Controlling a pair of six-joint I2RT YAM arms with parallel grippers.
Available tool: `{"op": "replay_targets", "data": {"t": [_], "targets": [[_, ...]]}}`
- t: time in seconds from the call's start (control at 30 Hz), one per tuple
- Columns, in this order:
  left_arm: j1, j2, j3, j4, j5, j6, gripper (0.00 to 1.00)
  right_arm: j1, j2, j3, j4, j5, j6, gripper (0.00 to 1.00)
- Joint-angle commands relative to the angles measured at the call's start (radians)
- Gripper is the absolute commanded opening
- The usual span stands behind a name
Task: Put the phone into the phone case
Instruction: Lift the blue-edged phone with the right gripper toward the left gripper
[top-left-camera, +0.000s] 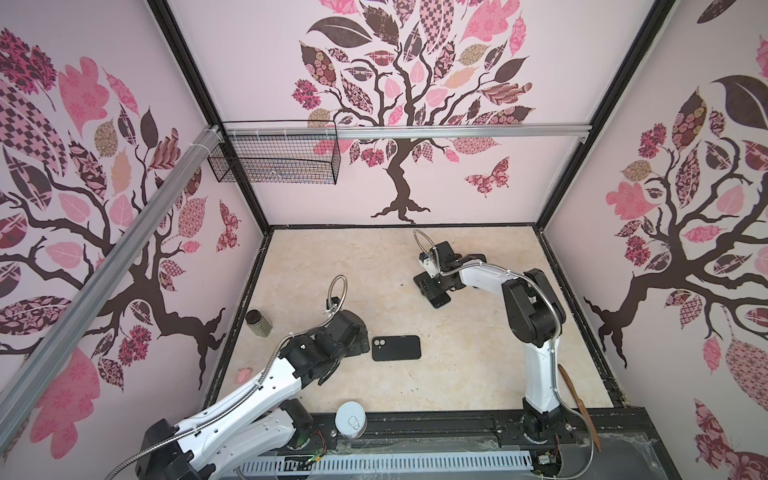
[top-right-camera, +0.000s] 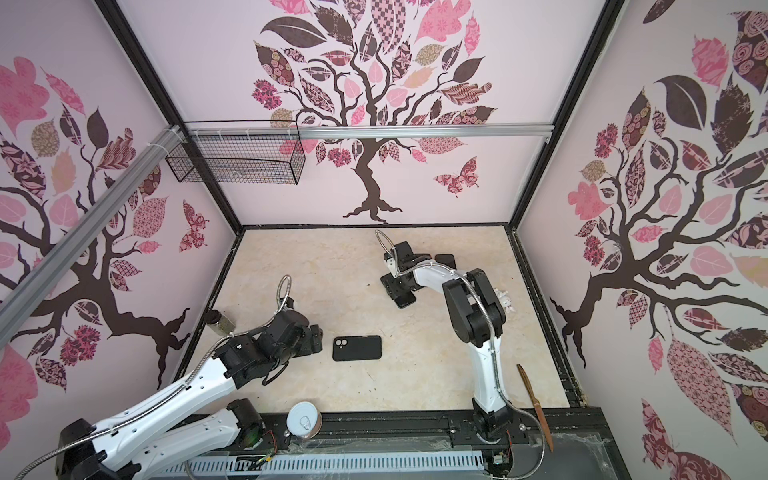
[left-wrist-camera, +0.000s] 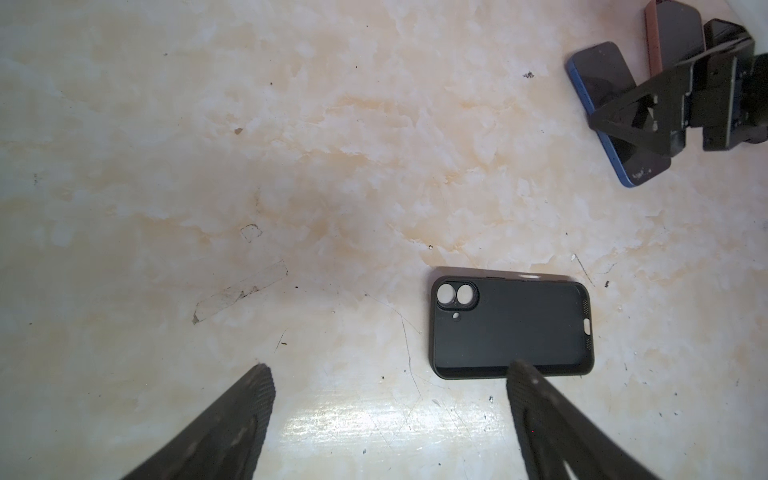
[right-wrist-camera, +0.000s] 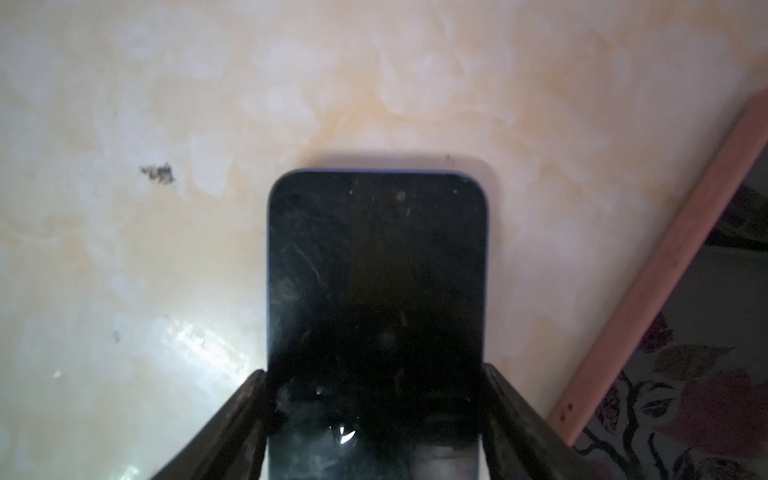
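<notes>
A black phone case (top-left-camera: 396, 348) (top-right-camera: 357, 348) lies flat on the marbled table with its hollow side up and its camera cut-out toward my left arm. My left gripper (top-left-camera: 365, 340) (left-wrist-camera: 390, 374) hovers open just beside the case (left-wrist-camera: 513, 328), and one fingertip (left-wrist-camera: 519, 374) overlaps its near edge in the left wrist view. At the back right, a blue-edged phone (top-left-camera: 439, 300) (left-wrist-camera: 598, 70) lies screen up. My right gripper (top-left-camera: 432, 286) (right-wrist-camera: 374, 374) is shut on the long sides of that phone (right-wrist-camera: 376, 270).
Two more phones (left-wrist-camera: 673, 33) lie just behind the blue one, one of them pink-edged (right-wrist-camera: 665, 270). A spice jar (top-left-camera: 258, 322) stands at the left edge. A tin can (top-left-camera: 351, 419) and a wooden knife (top-left-camera: 577, 407) sit at the front. A wire basket (top-left-camera: 274, 158) hangs on the back wall.
</notes>
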Motion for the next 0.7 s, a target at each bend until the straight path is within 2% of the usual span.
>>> {"op": "replay_targets", "data": {"t": [0.0, 0.17, 0.27, 0.37, 0.57, 0.67], "targets": [[0.022, 0.02, 0.038, 0.037, 0.049, 0.059, 0.91, 0.006, -0.144, -0.05, 0.017, -0.073, 0.031, 0.46], [0.083, 0.089, 0.107, 0.068, 0.248, 0.12, 0.9, 0.028, -0.292, -0.158, 0.083, -0.135, 0.047, 0.45], [0.105, 0.116, 0.147, 0.078, 0.325, 0.147, 0.89, 0.033, -0.381, -0.232, 0.133, -0.166, 0.098, 0.38], [0.115, 0.129, 0.175, 0.114, 0.405, 0.168, 0.88, 0.037, -0.486, -0.33, 0.201, -0.217, 0.14, 0.38], [0.156, 0.171, 0.225, 0.194, 0.649, 0.176, 0.86, 0.077, -0.67, -0.493, 0.284, -0.271, 0.174, 0.37], [0.167, 0.184, 0.237, 0.226, 0.713, 0.171, 0.85, 0.101, -0.751, -0.552, 0.313, -0.291, 0.183, 0.37]]}}
